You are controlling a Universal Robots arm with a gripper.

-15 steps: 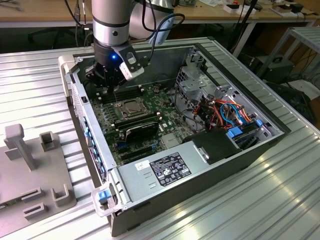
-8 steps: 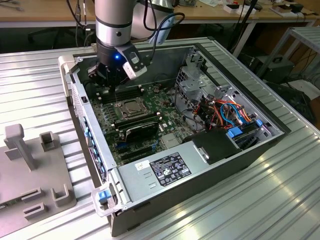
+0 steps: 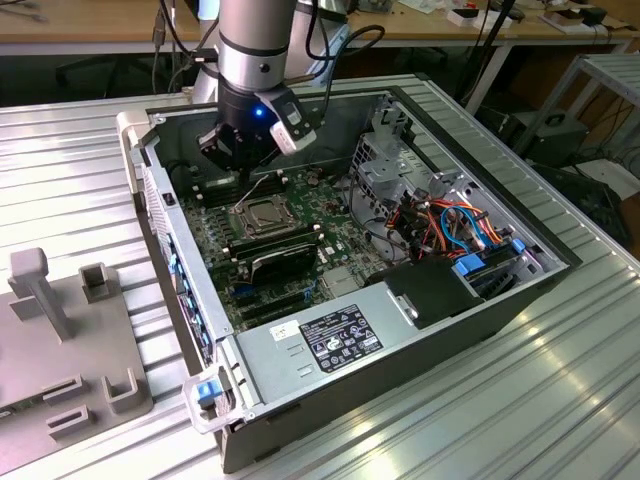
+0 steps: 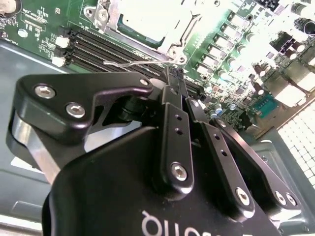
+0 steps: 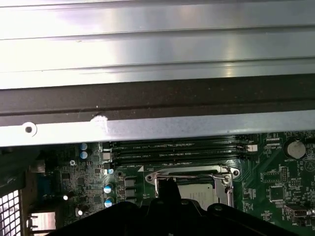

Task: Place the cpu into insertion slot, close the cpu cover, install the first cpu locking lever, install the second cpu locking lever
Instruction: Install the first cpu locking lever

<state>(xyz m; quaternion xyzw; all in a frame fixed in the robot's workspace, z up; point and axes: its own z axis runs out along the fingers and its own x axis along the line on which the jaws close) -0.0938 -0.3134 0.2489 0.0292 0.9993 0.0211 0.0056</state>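
The cpu (image 4: 142, 19) lies in the insertion slot (image 3: 262, 215) on the green board, its silvery top showing through the window of the cpu cover (image 4: 170, 37), which lies flat over it. In the first wrist view the cover (image 5: 229, 179) frames the cpu (image 5: 199, 192). A thin wire locking lever (image 4: 133, 63) slants up from the socket's corner over the memory slots. My gripper (image 4: 175, 73) is shut with nothing seen between its fingers, and its tips are right at one end of that lever; I cannot tell whether they touch it. It hangs just above the socket's far edge (image 3: 242, 172).
Long black memory slots (image 4: 113, 49) lie next to the socket. The case's metal wall (image 5: 147, 128) stands close behind the gripper. A power supply (image 3: 330, 335) and coloured cables (image 3: 450, 225) sit toward the exterior view's right. A grey fixture (image 3: 60, 330) stands outside the case on the left.
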